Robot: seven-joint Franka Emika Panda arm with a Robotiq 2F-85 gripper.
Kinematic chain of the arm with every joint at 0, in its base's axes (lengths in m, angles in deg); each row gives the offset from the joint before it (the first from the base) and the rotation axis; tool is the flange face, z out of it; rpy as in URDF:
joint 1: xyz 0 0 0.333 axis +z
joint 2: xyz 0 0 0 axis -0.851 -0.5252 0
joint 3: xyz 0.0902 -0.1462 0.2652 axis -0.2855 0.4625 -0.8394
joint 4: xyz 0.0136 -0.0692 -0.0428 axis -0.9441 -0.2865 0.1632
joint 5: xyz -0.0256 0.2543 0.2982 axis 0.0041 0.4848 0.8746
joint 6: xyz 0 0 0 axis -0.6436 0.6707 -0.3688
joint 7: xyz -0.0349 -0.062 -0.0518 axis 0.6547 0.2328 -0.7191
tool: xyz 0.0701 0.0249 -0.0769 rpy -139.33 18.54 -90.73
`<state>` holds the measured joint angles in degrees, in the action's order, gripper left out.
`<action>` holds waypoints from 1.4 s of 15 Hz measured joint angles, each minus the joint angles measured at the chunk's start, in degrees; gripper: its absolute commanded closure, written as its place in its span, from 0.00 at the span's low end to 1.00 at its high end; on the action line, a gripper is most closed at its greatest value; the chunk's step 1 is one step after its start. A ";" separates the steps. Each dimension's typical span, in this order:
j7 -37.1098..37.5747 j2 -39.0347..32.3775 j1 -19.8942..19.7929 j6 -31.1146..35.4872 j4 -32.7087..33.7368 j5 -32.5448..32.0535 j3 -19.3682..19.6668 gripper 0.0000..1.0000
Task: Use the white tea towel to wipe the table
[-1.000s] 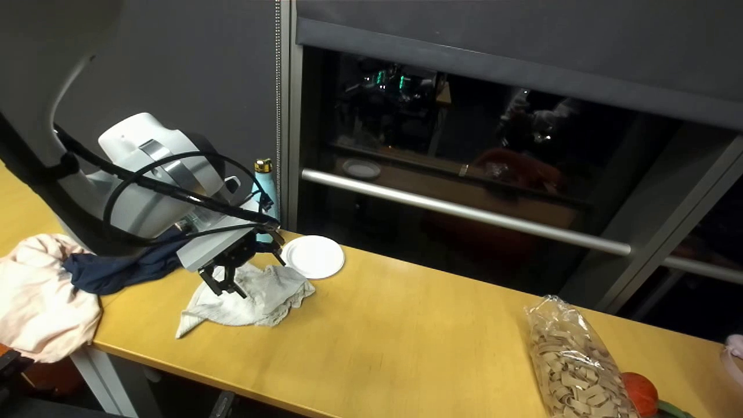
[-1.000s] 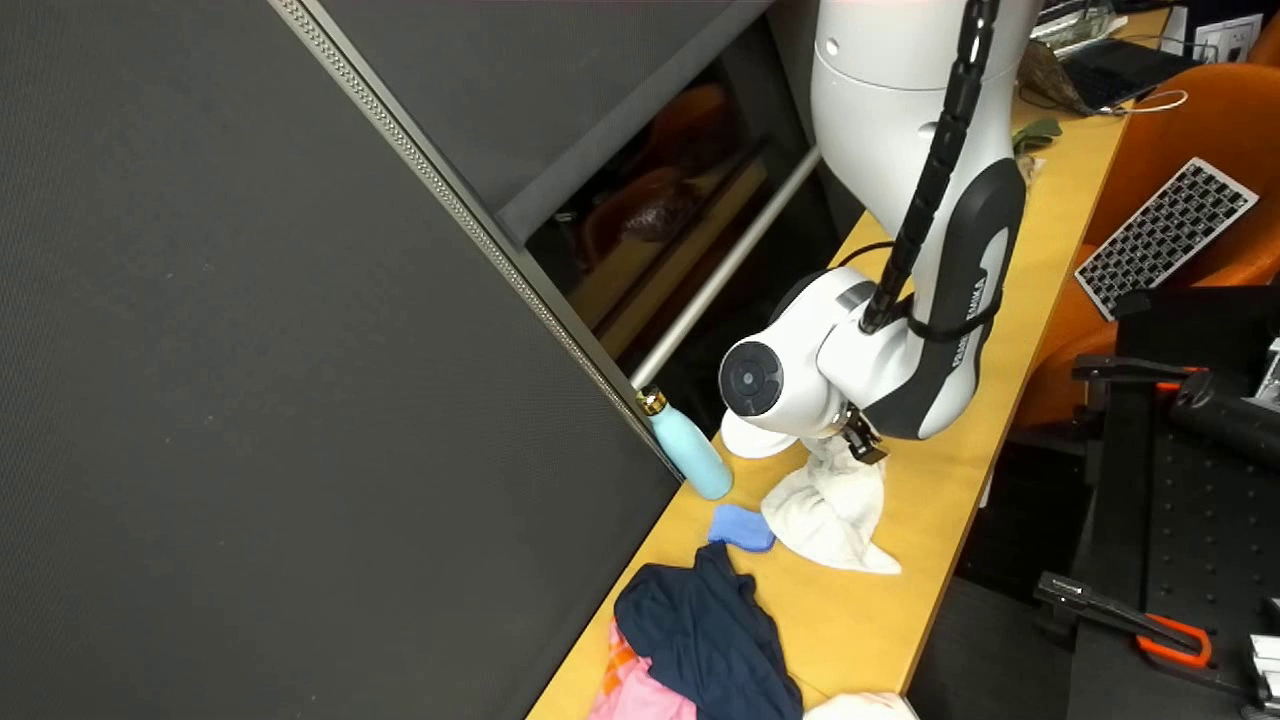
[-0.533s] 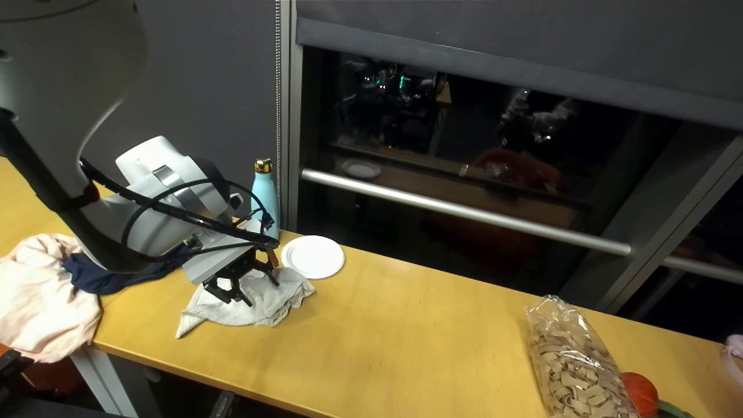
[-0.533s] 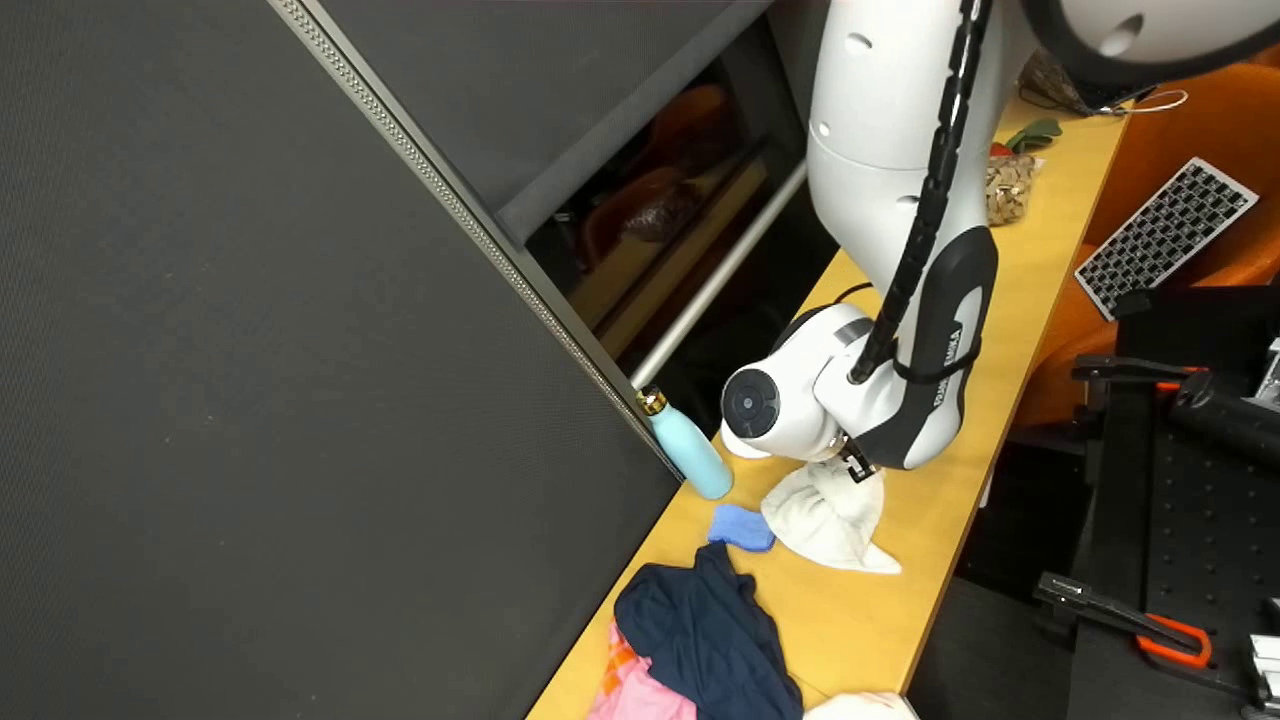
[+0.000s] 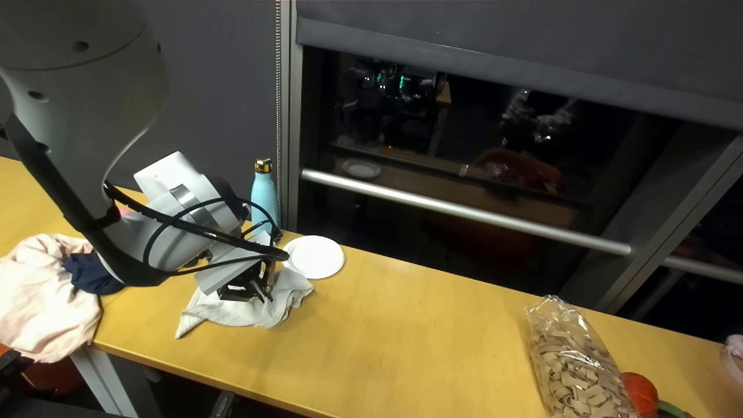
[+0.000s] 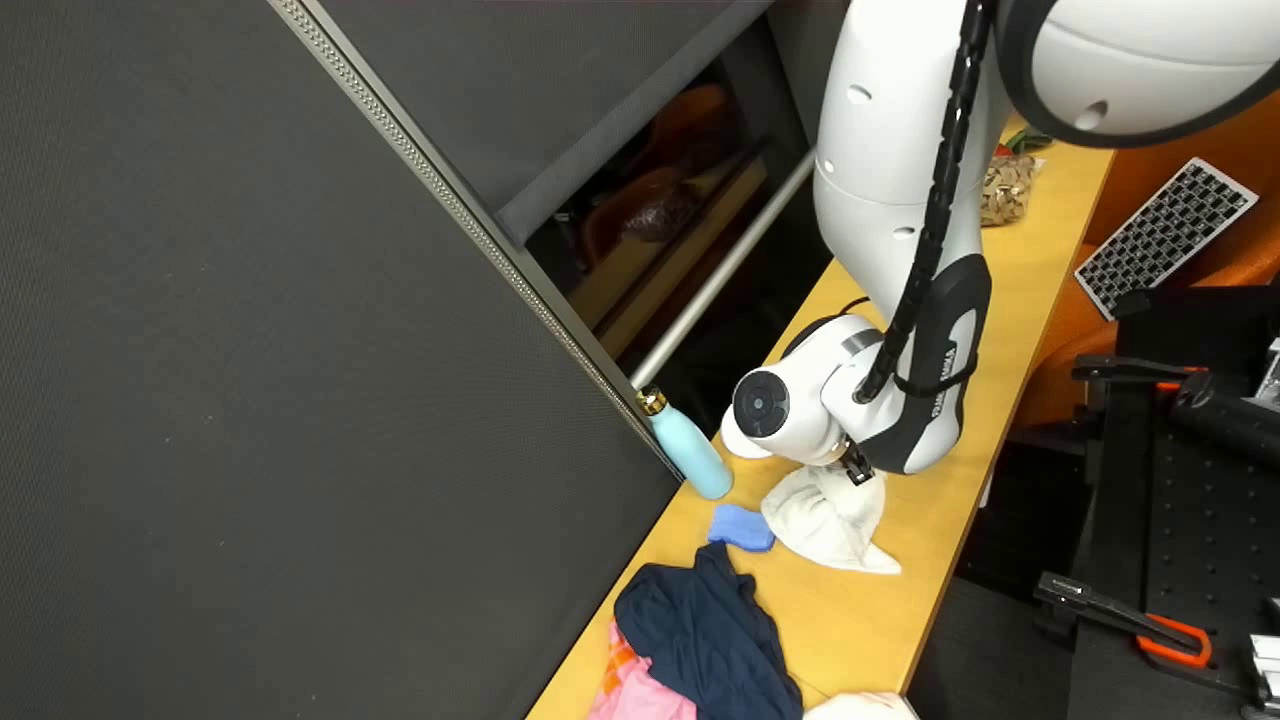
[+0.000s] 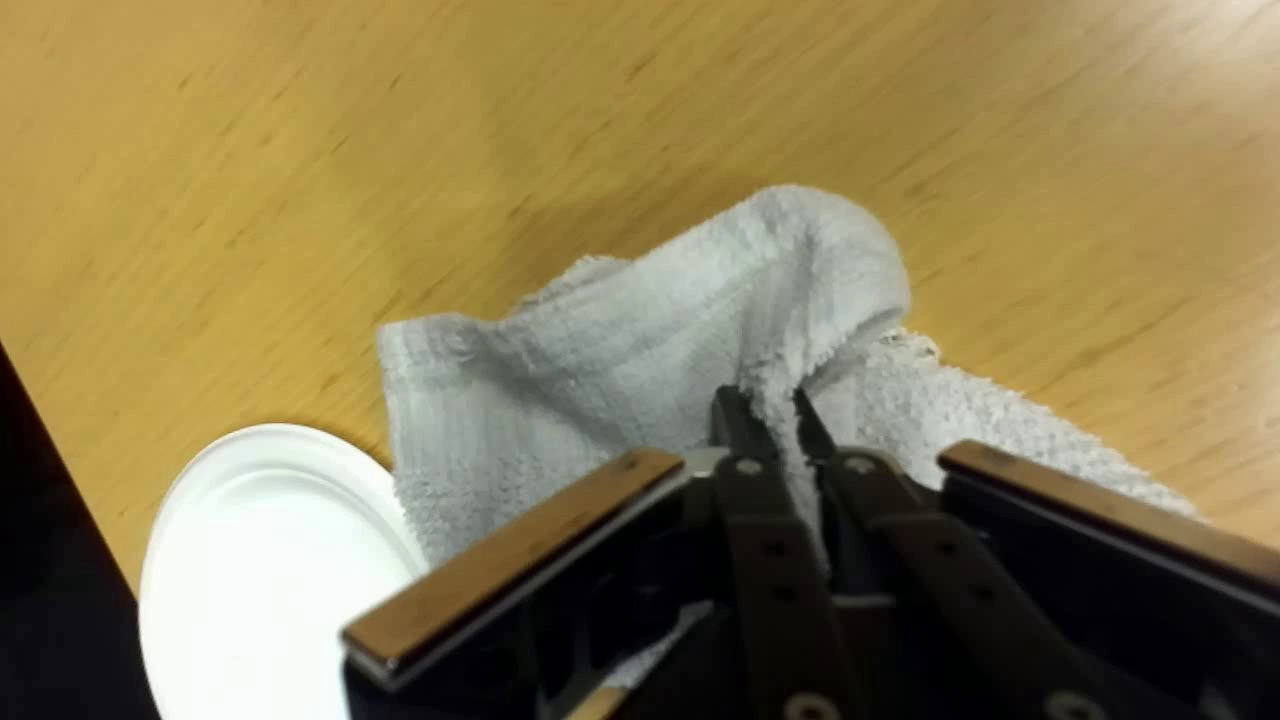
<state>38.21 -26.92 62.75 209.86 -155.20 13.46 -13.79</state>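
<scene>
At far left in an exterior view, a pale pink cloth (image 5: 46, 296) lies beside a navy cloth (image 5: 88, 271). Next, the arm (image 5: 104, 133) slants down rightward, its wrist (image 5: 168, 244) bent low, the gripper (image 7: 772, 415) tipped downward and pinching a fold of the white tea towel (image 7: 640, 360), which lies crumpled on the table (image 5: 418, 337) just beside a white plate (image 5: 315, 257). Farther right lies a clear bag of tan strips (image 5: 580, 366).

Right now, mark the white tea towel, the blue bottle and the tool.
white tea towel (image 6: 828, 525), in an exterior view: middle of the crumpled cloth
blue bottle (image 5: 264, 197), in an exterior view: its body, below the cap
tool (image 7: 772, 408), wrist view: midway between its fingertips
</scene>
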 measured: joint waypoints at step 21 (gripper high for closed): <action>17.38 -0.54 -2.64 20.94 -17.26 -6.33 20.07 0.98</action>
<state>55.59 -27.46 60.11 230.79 -172.47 7.13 6.28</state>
